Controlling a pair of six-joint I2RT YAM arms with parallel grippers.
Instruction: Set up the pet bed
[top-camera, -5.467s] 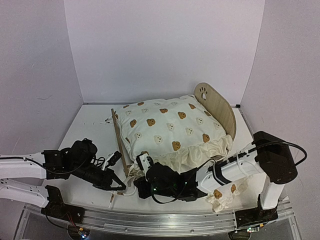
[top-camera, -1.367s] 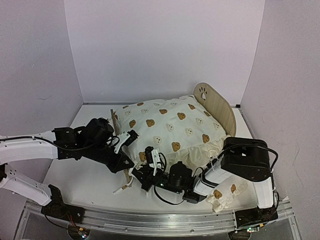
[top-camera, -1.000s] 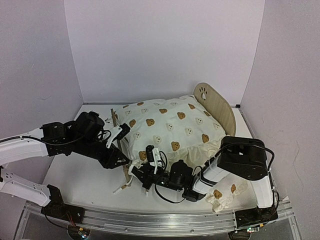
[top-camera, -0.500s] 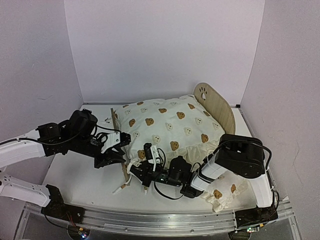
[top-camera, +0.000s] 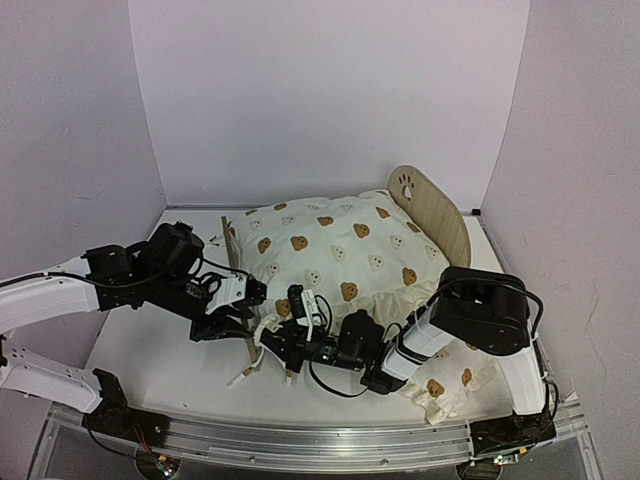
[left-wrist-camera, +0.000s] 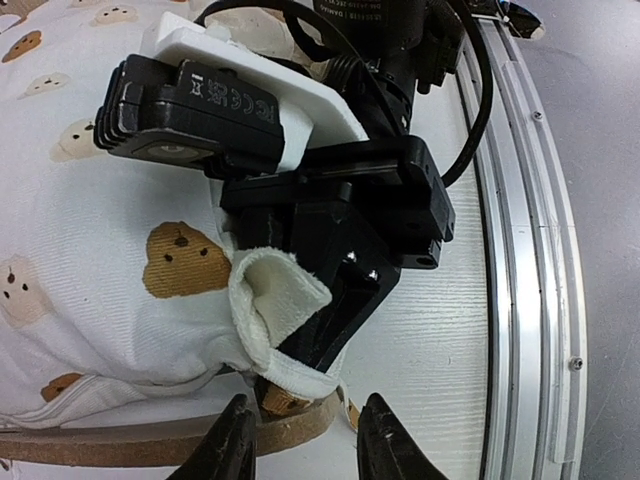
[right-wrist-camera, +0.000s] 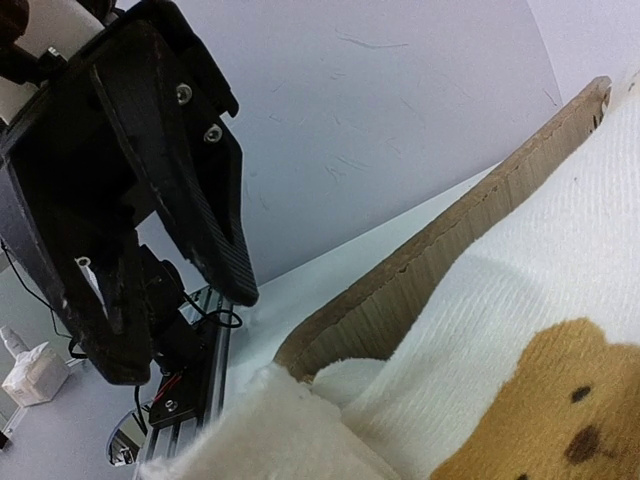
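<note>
My right gripper (left-wrist-camera: 295, 345) clamps the cushion (left-wrist-camera: 100, 250) corner, left gripper (left-wrist-camera: 305, 445) open by bed (left-wrist-camera: 150, 432) edge; pulling may tip bed.

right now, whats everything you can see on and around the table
pet bed: 1, light wood, mid table, paw-cutout headboard at far right, footboard at near left
cushion: 1, cream with brown bears, lying on the pet bed
small pillow: 1, cream bear print, near right, partly under the right arm
table: 1, white, under everything
rail: 1, silver, along the near edge
walls: 3, pale lilac, around the table
left pincer: 1, black, open, at the footboard's near end
right pincer: 1, black, shut on a fold at the cushion's edge
</note>
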